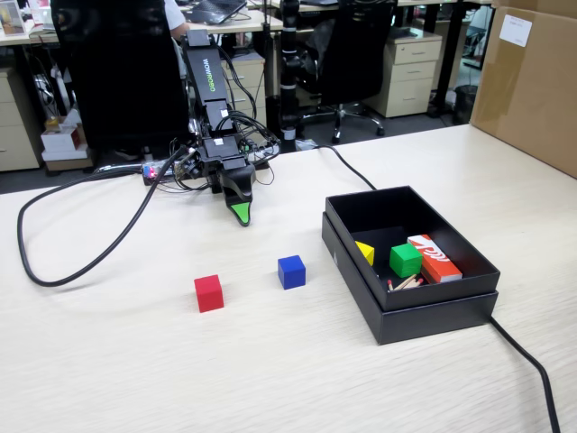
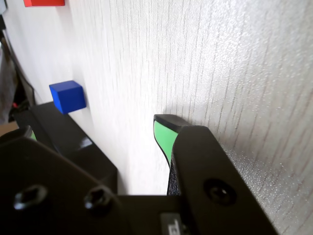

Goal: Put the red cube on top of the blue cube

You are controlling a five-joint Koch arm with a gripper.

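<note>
Red cube [image 1: 208,293] sits on the table [image 1: 270,379], left of the blue cube [image 1: 291,271] in the fixed view, apart. Jaws hang behind them, empty; their opening cannot be told.

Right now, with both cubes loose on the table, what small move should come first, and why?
Probably swing the gripper toward the red cube. In the fixed view it sits apart from the blue cube, ungrasped, and the gripper points down near the arm's base, well behind both.
</note>
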